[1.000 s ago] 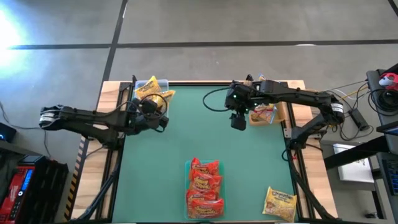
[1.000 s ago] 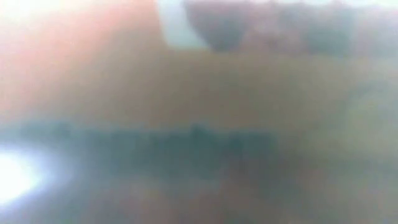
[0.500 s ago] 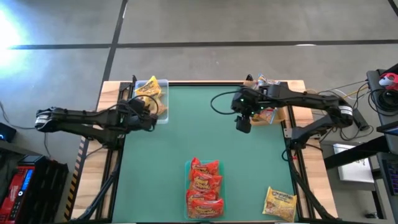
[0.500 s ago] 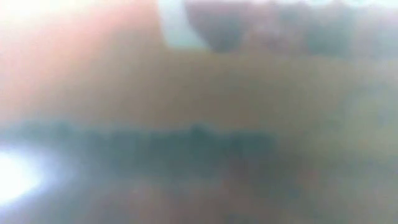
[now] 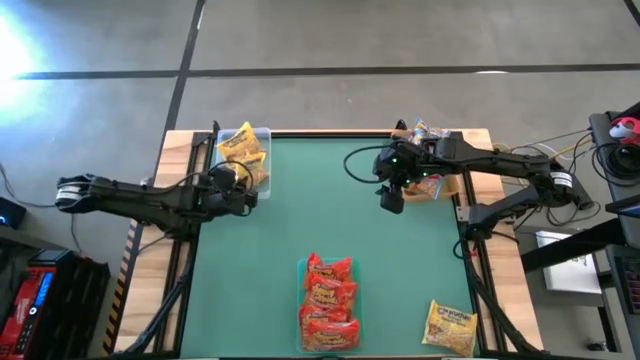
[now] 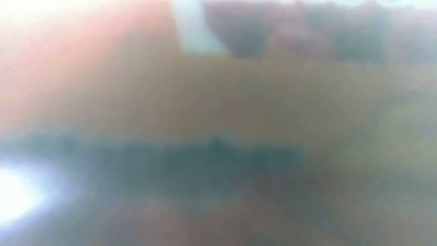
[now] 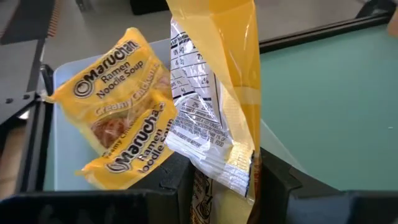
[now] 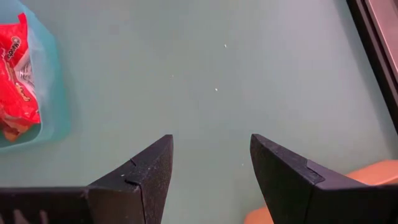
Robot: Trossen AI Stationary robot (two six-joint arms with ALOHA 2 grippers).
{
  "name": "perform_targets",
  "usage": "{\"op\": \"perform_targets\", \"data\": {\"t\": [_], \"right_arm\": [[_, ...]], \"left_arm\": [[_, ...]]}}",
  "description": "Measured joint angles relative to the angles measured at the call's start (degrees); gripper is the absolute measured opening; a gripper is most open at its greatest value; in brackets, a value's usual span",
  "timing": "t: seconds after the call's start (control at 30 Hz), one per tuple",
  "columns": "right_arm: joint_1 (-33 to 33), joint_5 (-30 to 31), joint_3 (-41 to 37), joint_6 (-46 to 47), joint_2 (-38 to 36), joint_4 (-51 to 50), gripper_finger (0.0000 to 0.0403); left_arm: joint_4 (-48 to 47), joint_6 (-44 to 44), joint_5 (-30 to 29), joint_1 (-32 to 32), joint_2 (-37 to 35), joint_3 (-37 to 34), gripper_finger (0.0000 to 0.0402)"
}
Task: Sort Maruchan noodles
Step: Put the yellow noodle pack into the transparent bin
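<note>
Green matting covers the table [image 5: 300, 220]. At its far left corner, the left gripper [image 7: 225, 180] pinches a yellow Maruchan packet [image 7: 217, 93] over a clear tray [image 5: 262, 160] holding two more (Creamy Chicken). Red packets [image 5: 330, 300] fill a tray at the near edge. Farther right, the right gripper [image 8: 211, 168] hangs wide and empty, with another yellow packet [image 5: 450, 327] near the right corner.

Dark jointed arms [image 5: 140, 195], black looping cables [image 5: 358, 160]
</note>
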Motion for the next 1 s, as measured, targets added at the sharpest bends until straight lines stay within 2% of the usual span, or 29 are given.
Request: {"op": "perform_targets", "data": {"t": [0.1,0.33,0.47,1.0], "right_arm": [[0.0,0.0,0.0,-0.1,0.0,0.0,0.0203],[0.0,0.0,0.0,-0.4,0.0,0.2,0.0203],[0.0,0.0,0.0,-0.4,0.0,0.3,0.0203],[0.0,0.0,0.0,-0.3,0.0,0.3,0.0203]], "left_arm": [[1.5,0.7,0.0,0.0,-0.4,-1.4,0.0101],[1.8,-6.0,1.0,0.0,0.1,-4.5,0.0119],[1.6,-6.5,0.5,0.0,0.1,-4.4,0.0130],[-13.1,-3.0,-4.2,0.6,0.2,2.4,0.0182]]}}
